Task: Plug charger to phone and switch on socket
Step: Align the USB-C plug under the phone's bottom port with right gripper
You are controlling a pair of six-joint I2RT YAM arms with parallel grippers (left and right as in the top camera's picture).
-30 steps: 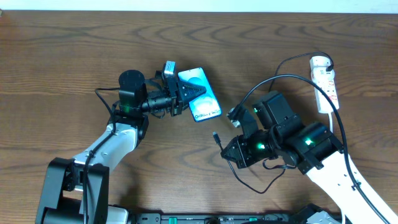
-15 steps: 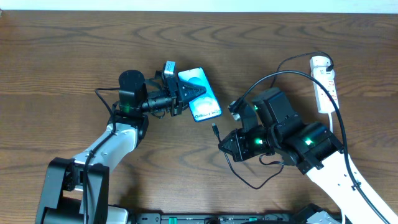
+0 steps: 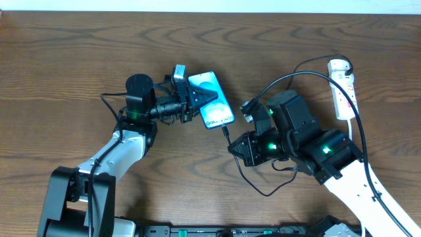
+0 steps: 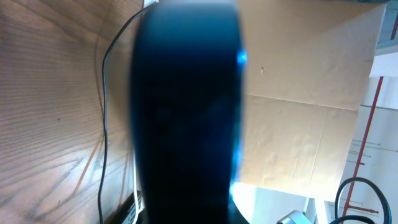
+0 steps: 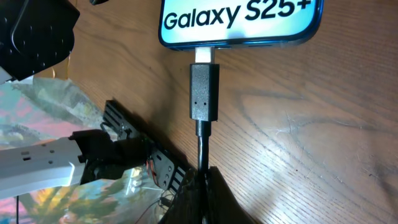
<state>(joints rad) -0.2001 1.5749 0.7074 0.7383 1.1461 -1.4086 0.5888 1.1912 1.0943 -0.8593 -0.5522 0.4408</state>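
Observation:
The phone [image 3: 212,105] is held above the wooden table with its screen lit cyan. My left gripper [image 3: 199,98] is shut on its left edge, and in the left wrist view the phone [image 4: 186,112] is a dark blur filling the middle. My right gripper [image 5: 204,180] is shut on the charger cable just behind the black plug [image 5: 204,93]. The plug's metal tip [image 5: 204,55] meets the phone's lower edge [image 5: 242,38], below the "Galaxy S25+" text; how deep it sits I cannot tell. The socket [image 3: 344,89], a white power strip, lies at the far right.
The black charger cable [image 3: 299,80] arcs from the strip's top end under my right arm [image 3: 322,148] and loops on the table below it [image 3: 263,191]. The strip's white cord [image 3: 360,131] runs down the right side. My left arm [image 3: 125,141] crosses the left of the table.
My right gripper has carried the plug up and to the left, from a gap below the phone to the phone's lower edge. The left gripper and phone have not moved.

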